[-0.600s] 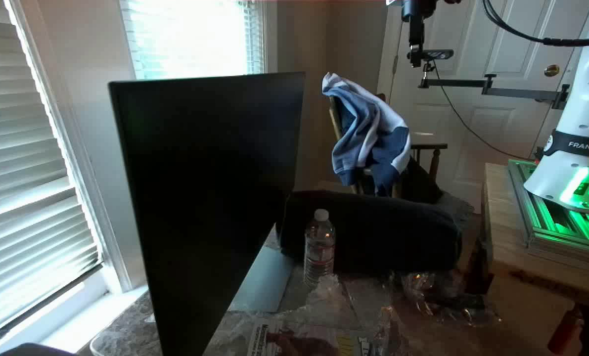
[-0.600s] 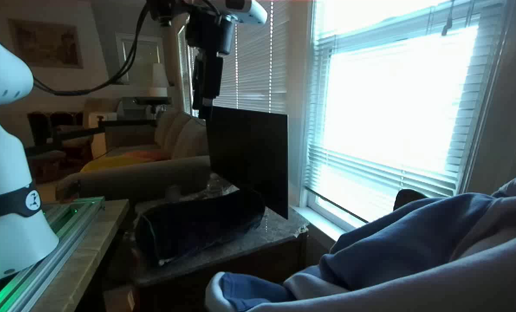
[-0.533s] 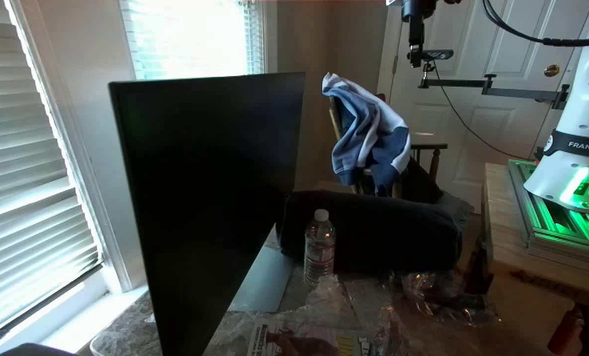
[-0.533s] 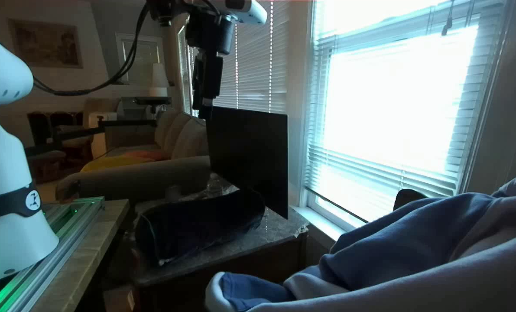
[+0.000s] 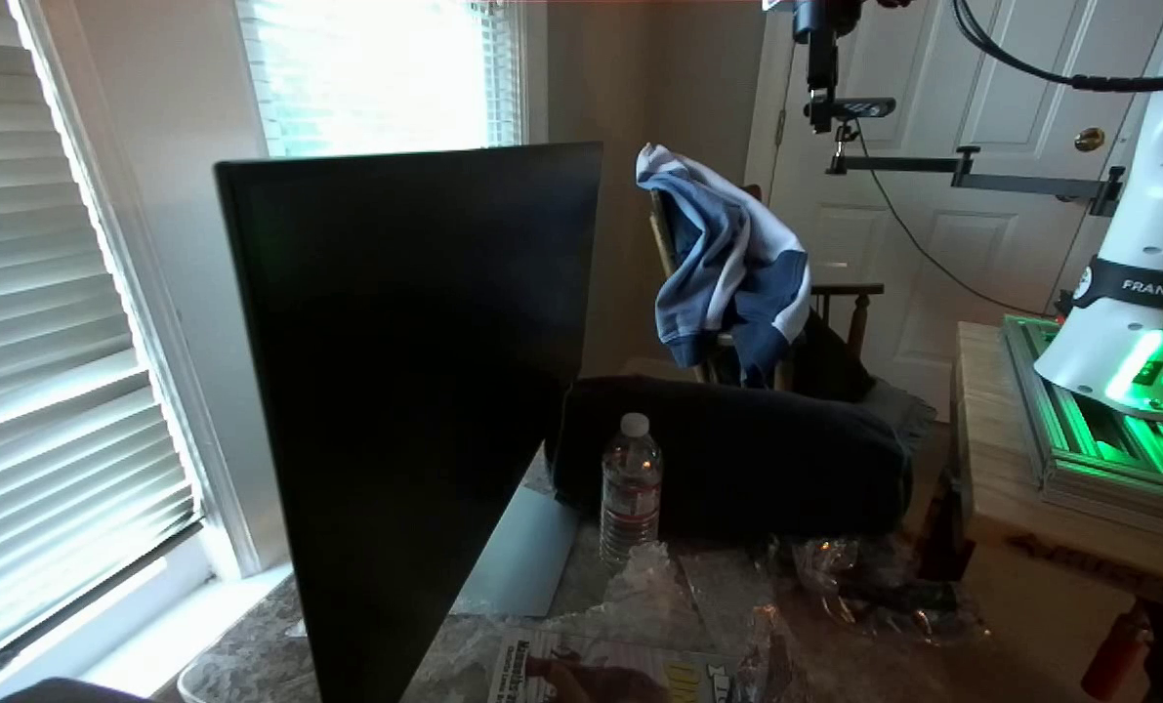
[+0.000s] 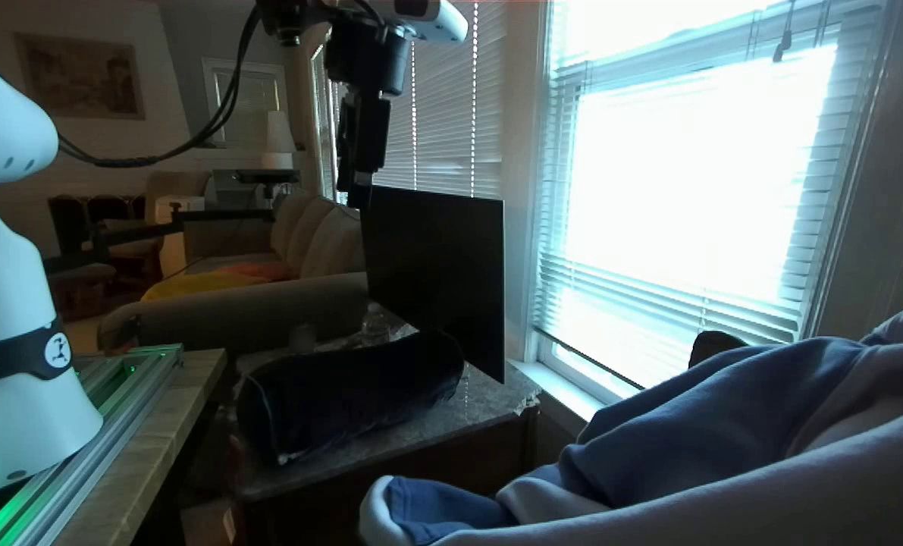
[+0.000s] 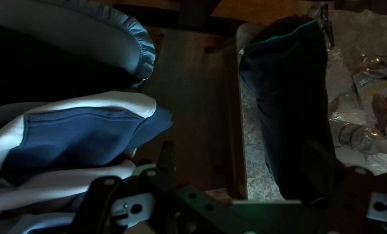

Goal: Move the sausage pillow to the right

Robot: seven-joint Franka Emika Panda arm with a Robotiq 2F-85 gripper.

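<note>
The sausage pillow is a long dark bolster lying on its side on the stone-patterned table. It shows in both exterior views and in the wrist view, where a teal seam marks one end. My gripper hangs fingers down, well above the pillow and apart from it. It also shows at the top of an exterior view. In the wrist view my gripper has its fingers wide apart with nothing between them. One finger overlaps the pillow's near end in that view.
A large black monitor stands by one end of the pillow. A water bottle, crumpled plastic wrap and a magazine lie along its side. A blue and white hoodie hangs on a chair beyond the table edge.
</note>
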